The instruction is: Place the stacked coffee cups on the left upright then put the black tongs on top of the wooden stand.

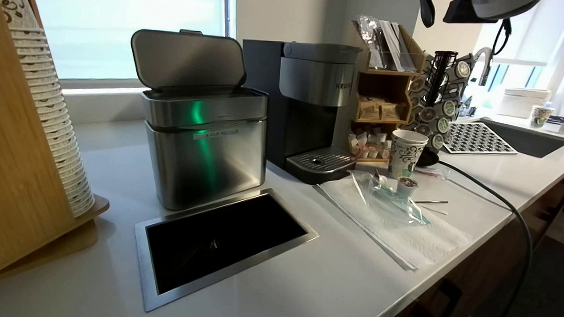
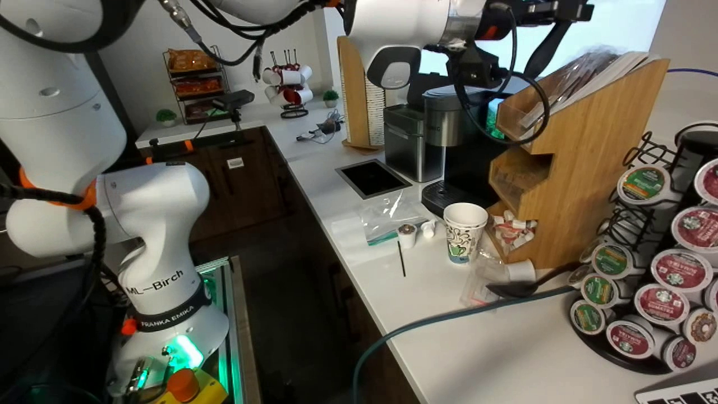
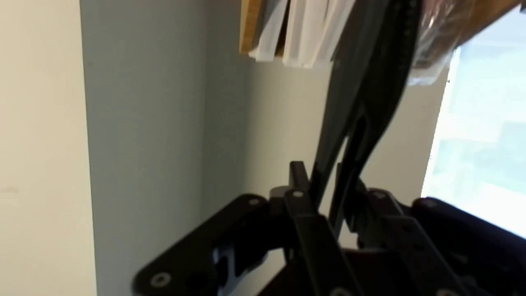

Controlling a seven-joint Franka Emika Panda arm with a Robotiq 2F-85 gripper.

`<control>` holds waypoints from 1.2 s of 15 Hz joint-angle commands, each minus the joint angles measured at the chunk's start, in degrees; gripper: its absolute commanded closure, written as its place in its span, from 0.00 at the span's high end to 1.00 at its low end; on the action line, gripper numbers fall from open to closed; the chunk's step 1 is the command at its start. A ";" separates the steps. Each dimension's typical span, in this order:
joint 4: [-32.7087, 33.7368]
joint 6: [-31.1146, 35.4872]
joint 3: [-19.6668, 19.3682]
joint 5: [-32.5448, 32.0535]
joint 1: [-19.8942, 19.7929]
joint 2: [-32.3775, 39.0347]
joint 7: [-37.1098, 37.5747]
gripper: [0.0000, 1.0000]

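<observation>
Tongs [image 3: 382, 74] in jaws, partly off-frame

window [image 1: 127, 21]: brightly lit, set behind the white counter [image 1: 306, 281];
walls [image 3: 144, 144]: grey beside beige in the wrist view;
cabinets [image 2: 252, 191]: dark brown wood, under the counter;
floor [image 2: 286, 303]: dark, dimly lit;

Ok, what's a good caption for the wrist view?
Black end effector grips slim black tongs, a brown wooden stand behind.

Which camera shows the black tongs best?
The wrist view: the black tongs look biggest there, both long arms visible in the gripper, one end cut off. Both exterior views show them smaller; in an exterior view only the lower end peeks in at the top.
</observation>
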 commanded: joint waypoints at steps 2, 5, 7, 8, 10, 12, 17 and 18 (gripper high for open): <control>0.56 -1.25 -7.16 -1.96 5.64 -0.26 3.74 0.06; 1.23 -1.51 -8.55 -2.34 7.76 -1.29 3.82 0.06; 1.57 -1.89 -9.65 -1.42 9.65 -1.52 3.30 0.06; 1.83 -1.99 -10.34 -1.00 10.65 -1.66 3.01 0.06; 2.79 -1.51 -12.26 -0.75 13.44 -2.60 2.54 0.06; 4.15 -1.49 -14.07 -1.57 15.94 -4.10 2.39 0.06; 9.48 -0.71 -19.52 -3.11 23.41 -8.45 0.71 0.06; 9.90 -0.59 -20.32 -2.76 24.30 -8.48 0.48 0.06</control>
